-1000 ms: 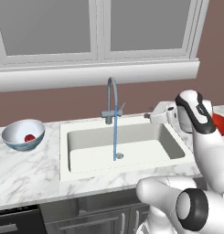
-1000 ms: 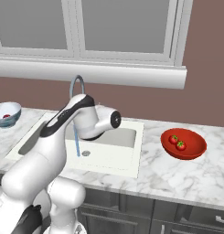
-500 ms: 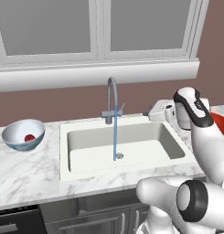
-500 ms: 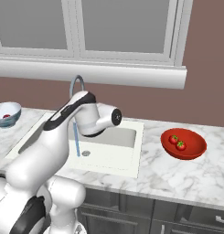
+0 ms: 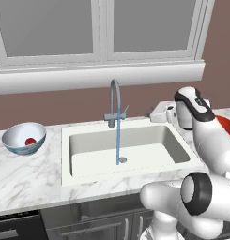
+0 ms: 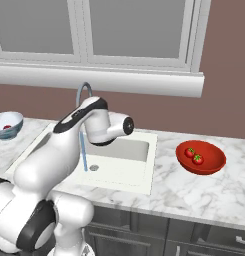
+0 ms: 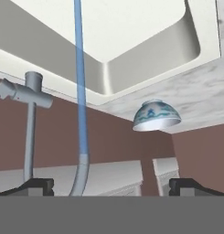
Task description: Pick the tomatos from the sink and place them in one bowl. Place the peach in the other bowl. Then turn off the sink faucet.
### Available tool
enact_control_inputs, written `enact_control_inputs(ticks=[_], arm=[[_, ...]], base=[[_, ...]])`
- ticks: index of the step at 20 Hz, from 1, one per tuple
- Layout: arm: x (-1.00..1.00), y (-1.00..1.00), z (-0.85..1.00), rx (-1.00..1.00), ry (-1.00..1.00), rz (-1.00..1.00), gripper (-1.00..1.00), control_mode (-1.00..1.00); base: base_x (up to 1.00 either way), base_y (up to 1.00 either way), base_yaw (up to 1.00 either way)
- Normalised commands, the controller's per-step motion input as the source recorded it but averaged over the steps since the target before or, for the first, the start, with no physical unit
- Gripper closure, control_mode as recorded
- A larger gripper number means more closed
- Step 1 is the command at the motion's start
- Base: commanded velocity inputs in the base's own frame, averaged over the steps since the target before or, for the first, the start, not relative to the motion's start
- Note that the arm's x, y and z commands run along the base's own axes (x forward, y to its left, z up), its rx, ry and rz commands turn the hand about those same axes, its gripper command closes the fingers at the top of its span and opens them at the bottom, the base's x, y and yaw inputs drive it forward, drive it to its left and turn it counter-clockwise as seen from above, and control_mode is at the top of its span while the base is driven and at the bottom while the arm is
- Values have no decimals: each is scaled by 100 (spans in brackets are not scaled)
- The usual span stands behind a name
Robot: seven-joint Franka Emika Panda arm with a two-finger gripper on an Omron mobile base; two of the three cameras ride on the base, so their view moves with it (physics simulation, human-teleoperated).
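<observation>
The sink (image 5: pixel 126 152) is set into the marble counter (image 5: pixel 27 173) below the window (image 5: pixel 97 28). The faucet (image 5: pixel 115 101) stands at the sink's rear edge, its lever (image 5: pixel 124 110) angled up to the right. A thin blue water stream (image 5: pixel 118 140) falls from the spout to the drain (image 5: pixel 121 160).

The red bowl (image 6: pixel 201 157) sits on the counter to the right of the sink, well apart from it. Two tomatoes (image 6: pixel 194 156) lie inside it, close together.

The white bowl (image 5: pixel 24 138) sits on the counter to the left of the sink. A small reddish fruit, the peach (image 5: pixel 30 141), rests at its bottom.

The arm's hand (image 5: pixel 163 112) is raised over the counter at the sink's right rear corner, pointing toward the faucet. The hand view is rolled upside down: the sink appears at the top, the faucet post (image 7: pixel 30 132) at left, the spout (image 7: pixel 80 176) and water stream in the centre, and the white bowl inverted at right.

The gripper (image 7: pixel 111 184) has its two fingertips (image 7: pixel 38 184) spread wide apart at opposite sides of the hand view, with nothing between them.
</observation>
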Motion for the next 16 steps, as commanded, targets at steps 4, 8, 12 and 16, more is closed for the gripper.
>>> enact_control_inputs(ticks=[4, 8, 12, 16], arm=[[25, 0, -17, 0, 0, 2, -100, -100], [26, 0, -13, 0, 0, 3, -100, -100], [20, 0, -12, 0, 0, 4, -100, -100], [13, 0, -9, 0, 2, 3, -100, -100]], base=[[0, 0, 0], [0, 0, 0], [0, 0, 0], [0, 0, 0]])
